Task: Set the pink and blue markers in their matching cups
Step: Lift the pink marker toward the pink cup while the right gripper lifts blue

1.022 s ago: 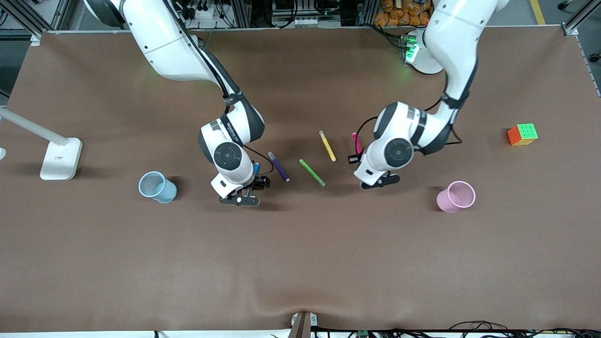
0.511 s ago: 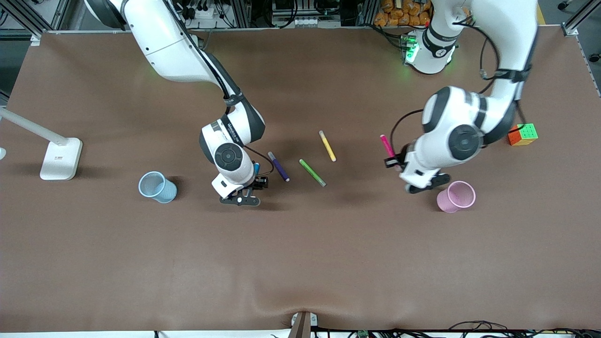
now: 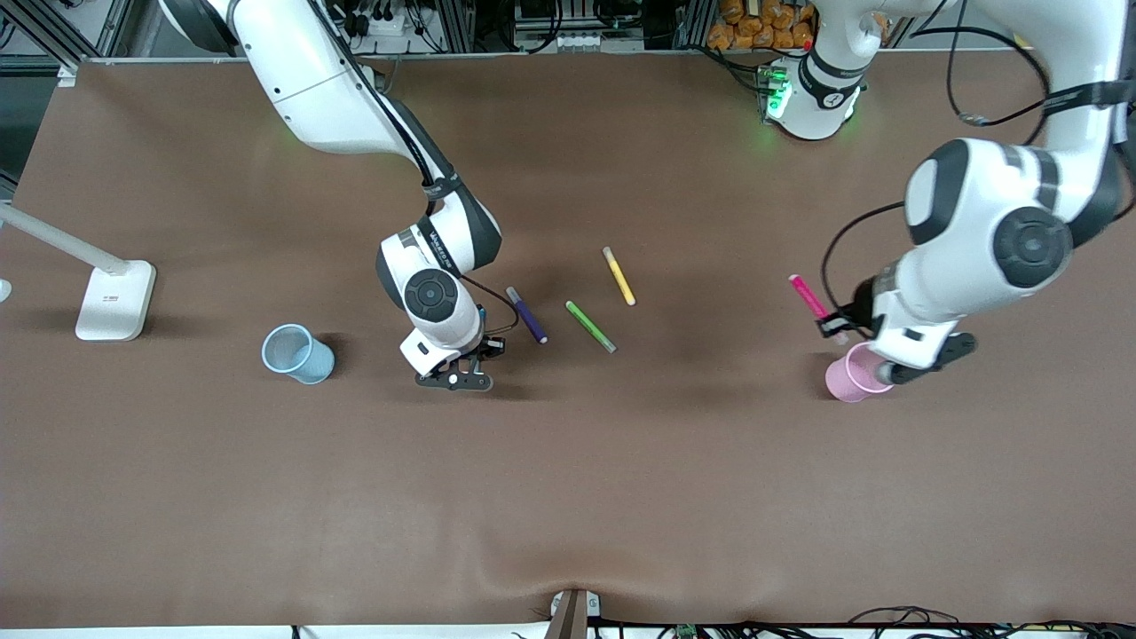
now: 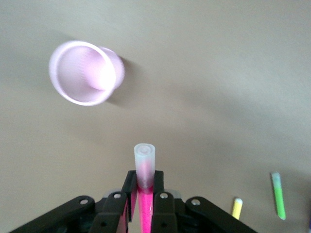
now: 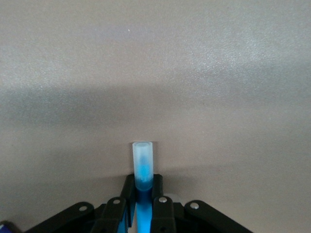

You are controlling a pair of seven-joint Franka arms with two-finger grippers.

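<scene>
Brown bench (image 3: pixel 568 497): left gripper (image 4: pixel 142 198), jaws clamped on pink marker (image 4: pixel 144 167), hangs over pink cup (image 3: pixel 854 373) (upright). Right gripper (image 5: pixel 142 200), jaws clamped on blue marker (image 5: pixel 143 162), well apart from pink cup.

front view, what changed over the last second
The left gripper, shut on the slim magenta-pink marker, carried it from beside the yellow marker to the pale pink plastic cup at the left arm's end. The right gripper closed on the blue marker without travelling. Pale blue cup, purple marker and green marker stayed put.
</scene>
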